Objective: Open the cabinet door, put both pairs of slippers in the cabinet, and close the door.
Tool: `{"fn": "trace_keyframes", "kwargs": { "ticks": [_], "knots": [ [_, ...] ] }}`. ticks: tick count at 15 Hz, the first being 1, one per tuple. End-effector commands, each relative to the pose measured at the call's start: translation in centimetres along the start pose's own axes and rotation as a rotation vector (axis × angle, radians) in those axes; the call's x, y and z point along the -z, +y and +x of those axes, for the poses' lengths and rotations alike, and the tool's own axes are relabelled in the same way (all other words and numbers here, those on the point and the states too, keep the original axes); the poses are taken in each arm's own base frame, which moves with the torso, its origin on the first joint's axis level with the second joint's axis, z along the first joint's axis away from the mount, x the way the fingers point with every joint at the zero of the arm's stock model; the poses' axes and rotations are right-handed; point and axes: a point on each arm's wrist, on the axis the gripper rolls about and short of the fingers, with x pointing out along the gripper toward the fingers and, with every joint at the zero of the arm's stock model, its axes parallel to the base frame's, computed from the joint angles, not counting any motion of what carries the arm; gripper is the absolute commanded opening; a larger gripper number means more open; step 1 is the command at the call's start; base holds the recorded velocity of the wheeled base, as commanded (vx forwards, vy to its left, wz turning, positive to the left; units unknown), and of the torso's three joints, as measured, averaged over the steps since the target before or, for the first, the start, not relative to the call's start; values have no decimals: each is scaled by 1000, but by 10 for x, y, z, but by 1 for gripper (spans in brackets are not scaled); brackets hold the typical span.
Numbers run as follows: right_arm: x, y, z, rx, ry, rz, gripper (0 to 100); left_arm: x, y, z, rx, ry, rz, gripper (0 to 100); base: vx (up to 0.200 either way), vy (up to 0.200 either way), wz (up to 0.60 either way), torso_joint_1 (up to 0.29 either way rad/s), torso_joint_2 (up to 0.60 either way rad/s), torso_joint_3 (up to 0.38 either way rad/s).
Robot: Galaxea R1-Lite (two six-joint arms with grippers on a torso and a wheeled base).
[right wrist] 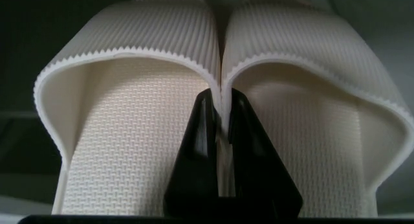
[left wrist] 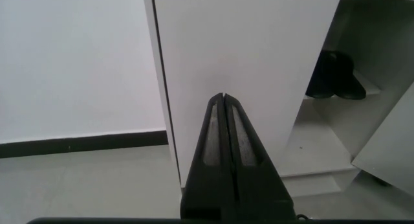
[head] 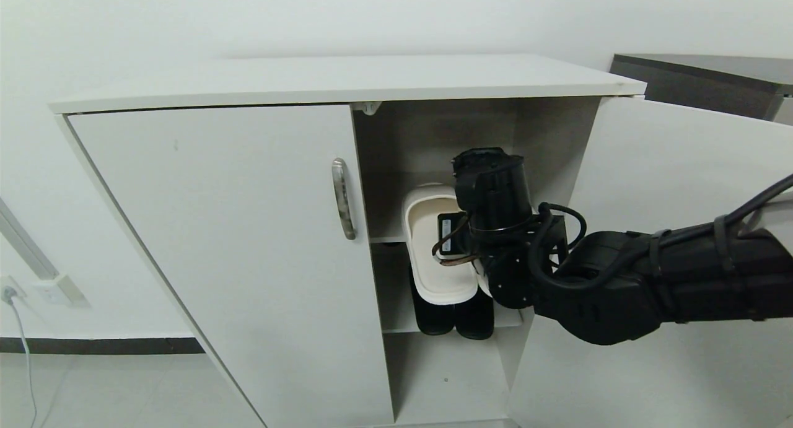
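Note:
The white cabinet (head: 347, 78) has its right door (head: 657, 161) swung open and its left door (head: 217, 242) closed. My right gripper (right wrist: 222, 94) is inside the open half, shut on the inner edges of the white slippers (right wrist: 129, 120), which are held side by side. The white slippers (head: 433, 261) hang tilted over the front of the upper shelf. The black slippers (head: 452, 316) stand on the shelf below, also seen as the black slippers (left wrist: 333, 78). My left gripper (left wrist: 223, 98) is shut and empty, low in front of the closed left door (left wrist: 246, 43).
A metal handle (head: 342, 199) sits on the closed left door's edge. A grey tabletop (head: 712, 75) stands behind the open door at the right. A wall socket with a cable (head: 9, 292) is at the far left, above the pale floor (left wrist: 84, 179).

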Motion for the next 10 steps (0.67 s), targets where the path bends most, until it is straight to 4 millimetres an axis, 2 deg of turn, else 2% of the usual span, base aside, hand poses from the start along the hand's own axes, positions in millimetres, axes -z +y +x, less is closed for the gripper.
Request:
{"fn": "trace_keyframes", "kwargs": {
  "ticks": [1, 6, 8, 10],
  "knots": [
    [4, 2, 10, 8, 6, -4, 0, 0, 0, 0, 0, 2, 0, 0, 0, 0, 0, 0, 0, 0],
    [-13, 5, 22, -3, 32, -7, 0, 0, 0, 0, 2, 2, 1, 0, 0, 0, 0, 0, 0, 0],
    [-18, 5, 38, 14, 46, -12, 0, 0, 0, 0, 0, 2, 0, 0, 0, 0, 0, 0, 0, 0],
    [-21, 5, 44, 20, 42, -5, 0, 0, 0, 0, 2, 2, 0, 0, 0, 0, 0, 0, 0, 0]
  ]
}}
